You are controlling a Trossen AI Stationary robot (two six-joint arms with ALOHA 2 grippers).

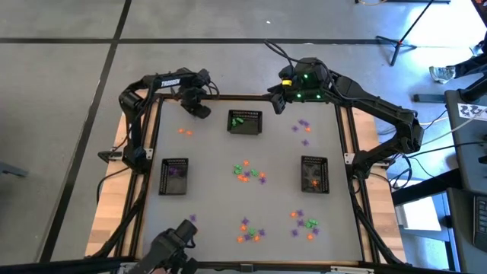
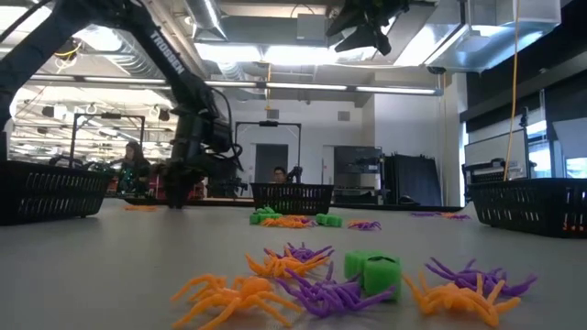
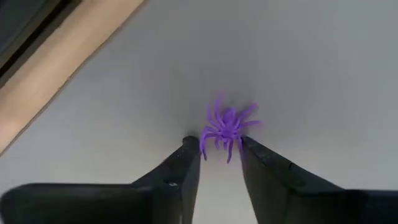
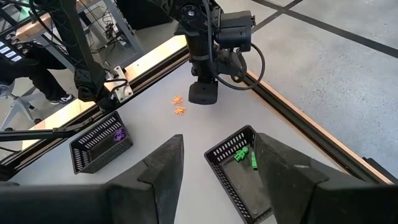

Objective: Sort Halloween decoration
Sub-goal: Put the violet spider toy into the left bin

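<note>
A purple plastic spider lies on the grey table near its far left corner, directly between the fingertips of the left gripper. The jaws stand partly open on either side of the toy's legs, and no firm pinch shows yet. The spider looks feather-light, with thin springy legs around a small body. A grip on the legs alone would likely flex or flick it away, so the body in the middle seems the best place to take hold, with the fingers low against the tabletop.

Two orange trinkets lie just beside that gripper. More purple, green and orange pieces sit in clusters at the table's centre and along the near edge. A basket holding green pieces stands close by, and the left basket already holds purple ones. The right gripper hangs high over the far edge, partly open and empty.
</note>
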